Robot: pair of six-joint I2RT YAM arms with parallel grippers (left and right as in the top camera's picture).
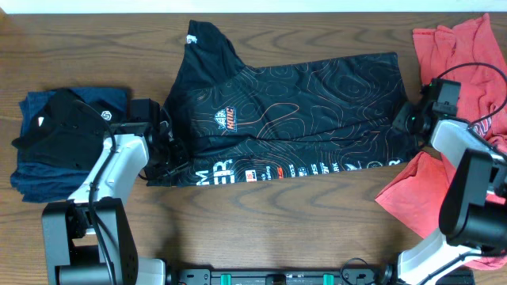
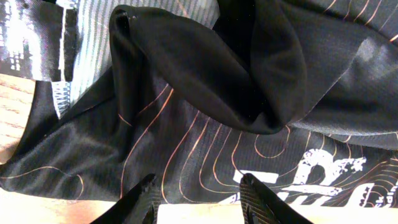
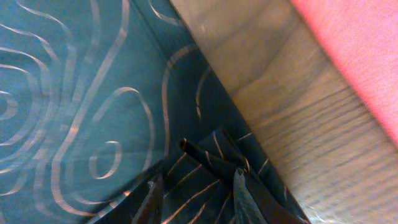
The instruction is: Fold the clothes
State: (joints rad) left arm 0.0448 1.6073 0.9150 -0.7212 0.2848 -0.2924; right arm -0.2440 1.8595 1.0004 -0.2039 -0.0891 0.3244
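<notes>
**Jersey: handling and grip points**

Position: black jersey (image 1: 293, 111) lies mid-table (image 1: 317, 214), roughly flat. One sleeve points to the far edge. The near hem, with its white print, faces the robot. A folded dark pile (image 1: 47, 134) sits just left of it, and red clothes (image 1: 467, 55) lie to the right, close to its right edge.

Left gripper (image 2: 199, 183): fingers spread at the jersey's left near edge, just above the cloth. A loose flap is bunched beyond them. Nothing is pinched.

Right gripper (image 3: 198, 180): fingers spread at the jersey's right edge, beside bare wood. A small raised fold of cloth stands between them. They straddle it and do not appear to clamp it.

Handling (judgement): thin sports knit that is light, limp and probably slick. It will sag and slide rather than hold a crease. A single layer may slip from a shallow pinch.

Where to hold (judgement): take hems or corners, where the stitching gives bulk. On the right, take the raised fold. On the left, take the near hem corner and not the bunched flap. Lift both ends evenly, or the middle will drag and wrinkle.
</notes>
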